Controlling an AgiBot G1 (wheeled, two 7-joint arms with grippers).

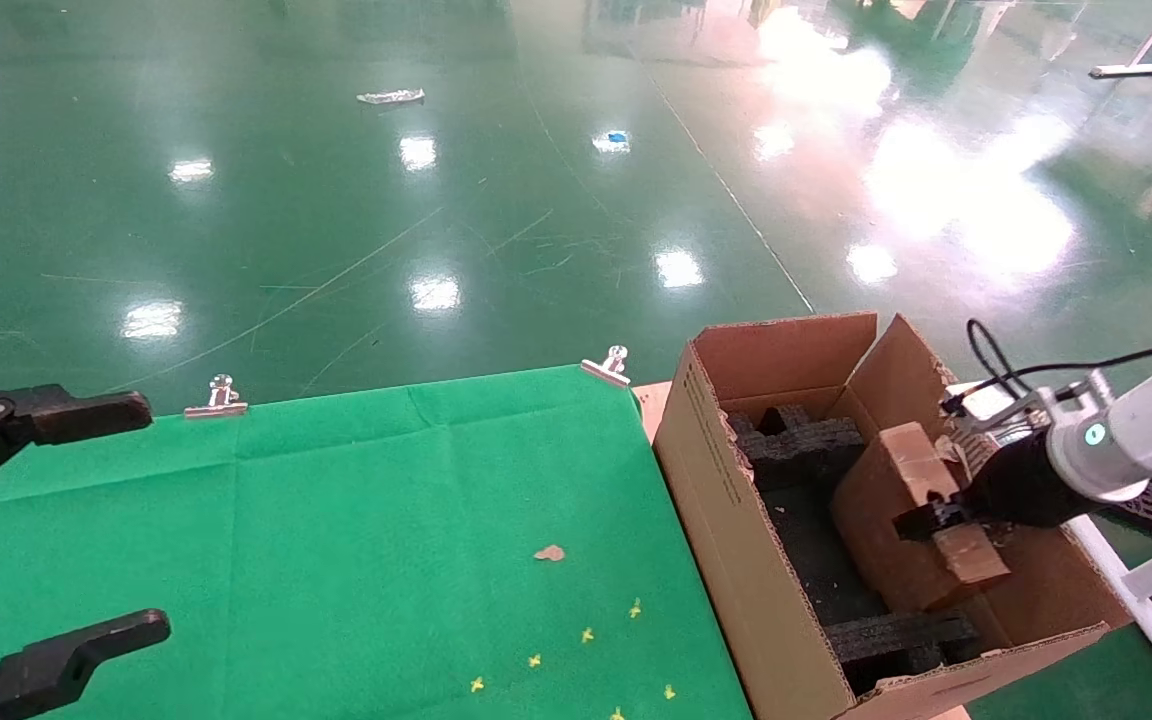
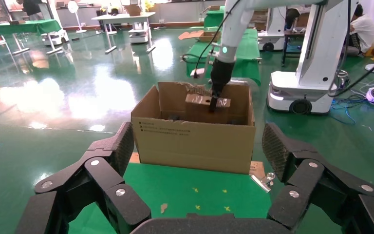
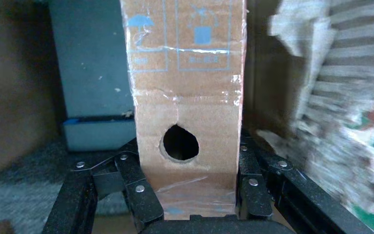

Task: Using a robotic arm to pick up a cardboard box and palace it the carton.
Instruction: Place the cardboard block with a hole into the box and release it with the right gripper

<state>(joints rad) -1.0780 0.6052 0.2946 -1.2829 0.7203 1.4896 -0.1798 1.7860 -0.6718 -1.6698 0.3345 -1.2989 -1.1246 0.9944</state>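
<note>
The cardboard box point(image 1: 901, 520) is held inside the carton point(image 1: 736, 520) at the lower right of the head view, clamped across its narrow taped edge by the right gripper point(image 1: 941, 525), whose fingers point(image 3: 141, 195) are closed flat against both broad faces. The box is judged light and stiff, being a thin slab of corrugated board; the shiny tape near the round hole point(image 3: 179, 143) may be slippery, so bare cardboard beside it is the better place to be gripped. The carton's flaps stand open, one of them torn ragged, and black foam blocks point(image 1: 806, 440) are seen at its far and near ends. Whether the box already rests on the foam cannot be told with certainty. The left gripper point(image 1: 46, 530) is parked wide open and empty over the green cloth point(image 1: 336, 520) at the lower left.
</note>
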